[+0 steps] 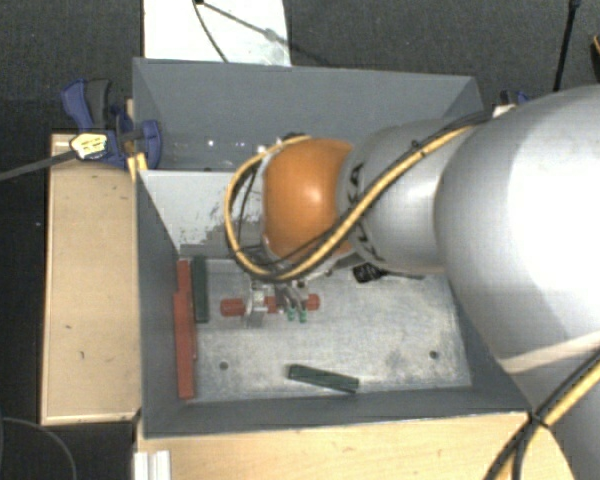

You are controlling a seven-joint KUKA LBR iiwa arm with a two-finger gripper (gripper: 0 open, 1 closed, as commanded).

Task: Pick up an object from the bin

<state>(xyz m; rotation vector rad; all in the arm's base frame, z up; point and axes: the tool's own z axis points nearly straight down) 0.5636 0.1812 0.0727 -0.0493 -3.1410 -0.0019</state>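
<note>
- Grey metal floor of the bin is mostly bare, so you have room to work. Four loose things lie in it, toward its left and front.
- Your jaws hang beneath the orange cover, low over the floor left of the middle. They are right at a short red piece lying crosswise, and its ends stick out on either side of them.
- You cannot tell from this view whether the jaws are released or clenched, nor whether the piece sits between them. Treat the grasp as unconfirmed.
- The step in hand looks like settling onto the red piece and closing on it. Aim for its middle, across its narrow width, so it does not pivot or squirt out sideways.
- Go down only until you are level with the piece. The floor is hard metal, and pressing into it gains you nothing.
- Mind the left side. A dark green bar lies near the piece's left end, with a long red bar beside it along the left wall. Drift that way and you may nudge or catch the wrong thing.
- Another green bar lies near the front wall, well apart from the jaws. You can ignore it.
- Lift straight up first. Check that the piece rises with the jaws before you swing the arm out.
</note>
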